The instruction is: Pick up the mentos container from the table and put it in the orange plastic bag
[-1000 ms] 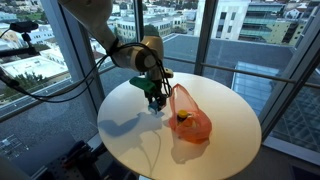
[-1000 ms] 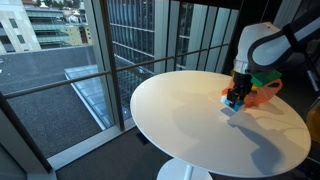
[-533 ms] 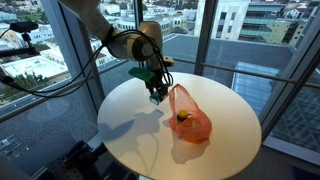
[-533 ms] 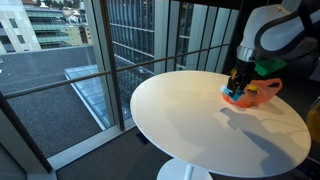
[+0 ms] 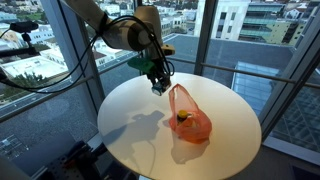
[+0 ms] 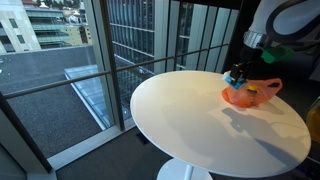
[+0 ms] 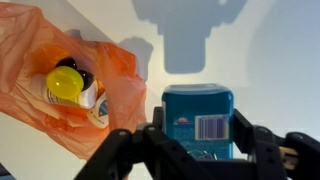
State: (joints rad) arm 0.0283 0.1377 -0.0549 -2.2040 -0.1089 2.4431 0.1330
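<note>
My gripper (image 7: 198,135) is shut on the blue mentos container (image 7: 198,118), which has a white barcode label. It hangs above the round white table (image 5: 140,130), lifted clear of it, in both exterior views (image 5: 157,84) (image 6: 237,77). The orange plastic bag (image 5: 188,115) lies open on the table beside and below the gripper. It also shows in an exterior view (image 6: 250,94) and the wrist view (image 7: 70,80). Inside the bag sits a yellow-topped item (image 7: 66,85).
The table stands by floor-to-ceiling windows (image 6: 150,40) with a railing (image 5: 215,70) behind it. My arm's shadow (image 5: 135,125) falls on the tabletop. The table edge (image 6: 150,125) drops off toward the windows.
My gripper has risen from the tabletop with the mentos container in it and moved up beside the bag. The bag has not moved.
</note>
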